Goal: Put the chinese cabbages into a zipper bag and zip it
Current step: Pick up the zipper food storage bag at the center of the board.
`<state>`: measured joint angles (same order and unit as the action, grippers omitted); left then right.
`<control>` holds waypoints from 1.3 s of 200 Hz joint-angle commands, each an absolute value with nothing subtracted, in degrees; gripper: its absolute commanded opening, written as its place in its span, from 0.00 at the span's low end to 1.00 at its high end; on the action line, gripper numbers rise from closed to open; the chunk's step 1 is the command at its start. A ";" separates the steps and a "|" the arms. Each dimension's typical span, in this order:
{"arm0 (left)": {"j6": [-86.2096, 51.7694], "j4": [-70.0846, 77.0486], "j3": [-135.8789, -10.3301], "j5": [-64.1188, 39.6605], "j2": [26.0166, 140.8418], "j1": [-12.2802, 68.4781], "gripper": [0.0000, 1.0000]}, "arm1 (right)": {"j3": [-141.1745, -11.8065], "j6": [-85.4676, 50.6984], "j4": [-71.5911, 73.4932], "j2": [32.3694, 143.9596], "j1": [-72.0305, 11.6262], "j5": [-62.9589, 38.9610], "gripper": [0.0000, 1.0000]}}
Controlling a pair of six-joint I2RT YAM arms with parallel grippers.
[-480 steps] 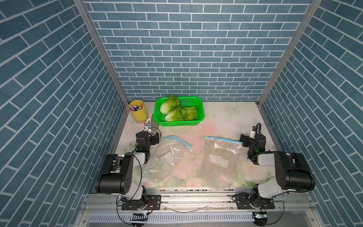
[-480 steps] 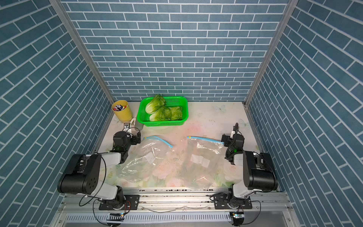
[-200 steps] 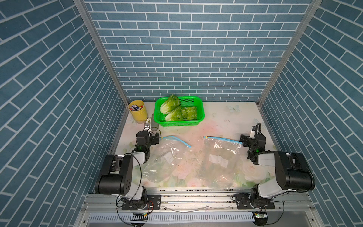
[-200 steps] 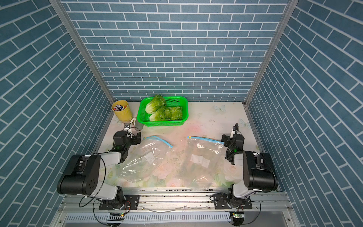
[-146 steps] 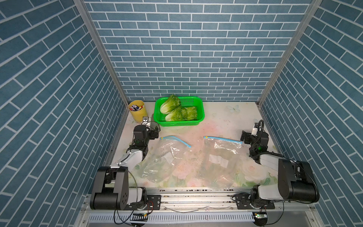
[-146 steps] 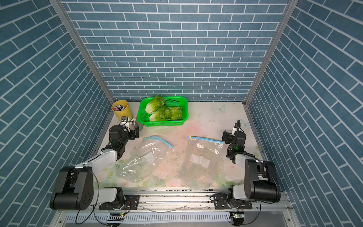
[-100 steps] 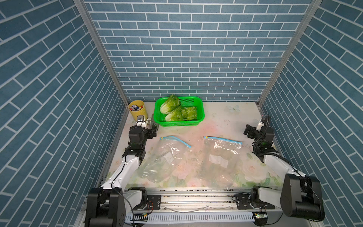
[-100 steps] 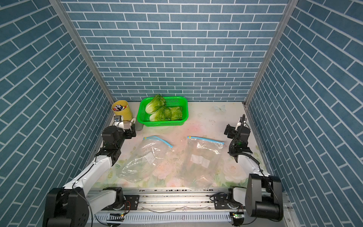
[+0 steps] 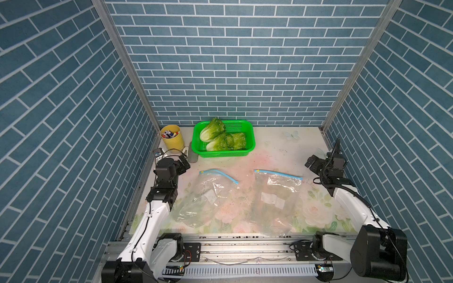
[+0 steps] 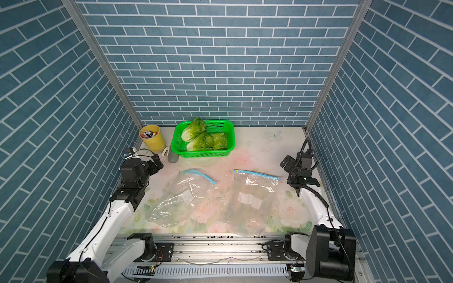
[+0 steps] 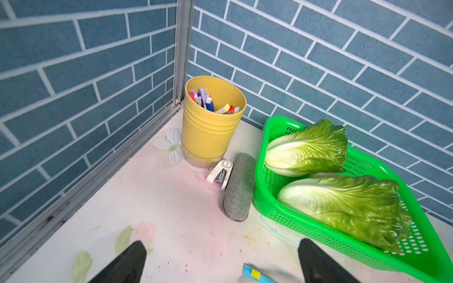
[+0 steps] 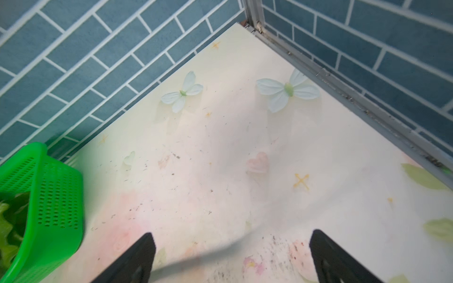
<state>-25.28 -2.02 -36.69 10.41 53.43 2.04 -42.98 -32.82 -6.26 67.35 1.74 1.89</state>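
Both arms now reach higher than before, left gripper [image 11: 221,245] and right gripper [image 12: 232,234] spread empty, while the chinese cabbages [image 9: 220,138] lie in the green basket [image 9: 220,154] at the worktop's [image 9: 282,152] 12 o'clock.

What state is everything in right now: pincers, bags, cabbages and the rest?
left pincer: open, empty
right pincer: open, empty
chinese cabbages: two, lying in the green basket, none bagged
left zipper bag: flat, empty, zip strip bowed, mouth looks parted
right zipper bag: flat, empty, zip strip straight; sealed or not, cannot tell
yellow cup: upright, holding pens
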 commanded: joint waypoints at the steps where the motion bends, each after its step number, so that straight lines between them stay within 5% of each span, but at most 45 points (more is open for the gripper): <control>1: -28.95 -11.50 -39.24 9.97 51.36 4.40 1.00 | -47.09 -36.03 -11.79 68.28 0.03 -4.12 0.99; 58: -36.89 -32.26 -45.67 21.77 50.14 20.39 0.99 | -51.72 -35.97 -15.75 71.14 -11.07 -10.68 0.99; 164: -64.62 -56.15 -50.48 25.72 54.07 52.02 0.99 | -51.98 -38.13 -10.93 78.73 -25.40 -17.06 0.99; 260: -64.95 -47.31 -42.21 23.81 60.33 52.71 0.99 | -55.77 -40.72 -7.75 86.74 -30.70 -19.25 0.98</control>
